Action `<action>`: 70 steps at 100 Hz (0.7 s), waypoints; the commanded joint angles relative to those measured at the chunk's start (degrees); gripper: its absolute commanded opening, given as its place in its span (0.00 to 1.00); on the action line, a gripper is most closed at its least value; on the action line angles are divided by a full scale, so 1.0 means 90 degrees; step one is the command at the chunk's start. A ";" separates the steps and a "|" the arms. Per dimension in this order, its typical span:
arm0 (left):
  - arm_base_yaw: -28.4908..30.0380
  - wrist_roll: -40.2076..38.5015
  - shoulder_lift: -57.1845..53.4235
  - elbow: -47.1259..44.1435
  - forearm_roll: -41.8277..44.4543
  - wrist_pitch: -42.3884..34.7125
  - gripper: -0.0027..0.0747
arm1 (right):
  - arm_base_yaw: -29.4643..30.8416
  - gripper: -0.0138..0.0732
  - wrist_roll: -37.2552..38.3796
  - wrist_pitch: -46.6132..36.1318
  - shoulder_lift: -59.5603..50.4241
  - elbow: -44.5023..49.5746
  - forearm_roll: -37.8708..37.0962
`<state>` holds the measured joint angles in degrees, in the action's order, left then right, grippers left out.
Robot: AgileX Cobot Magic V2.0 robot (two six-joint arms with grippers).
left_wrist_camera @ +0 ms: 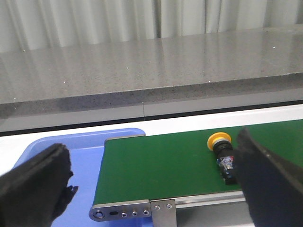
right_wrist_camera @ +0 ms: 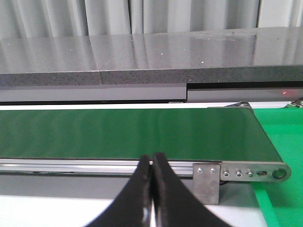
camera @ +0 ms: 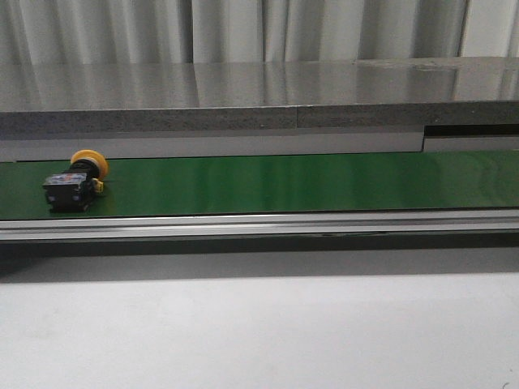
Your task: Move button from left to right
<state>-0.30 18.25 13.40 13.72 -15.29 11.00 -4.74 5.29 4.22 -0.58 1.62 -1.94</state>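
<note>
Button, yellow-orange mushroom cap on black boxy body: lying on its side at left end of green conveyor belt | left gripper: spread wide, holding nothing | right gripper: fingertips pressed together, holding nothing

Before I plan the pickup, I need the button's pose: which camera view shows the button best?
The left wrist view: the button lies on its side on the green belt, near and unobstructed, beside the open left tool. The front view shows it smaller, at the belt's left end. The right wrist view shows no button, only belt.
</note>
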 commanded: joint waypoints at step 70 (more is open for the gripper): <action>-0.0061 0.0002 0.0041 0.0118 -0.0089 -0.0709 0.01 | 0.0014 0.08 -0.0020 -0.0515 -0.0117 -0.0113 -0.0019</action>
<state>-0.30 18.39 13.40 13.21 -15.38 9.69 -4.74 5.29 4.22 -0.58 1.62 -1.94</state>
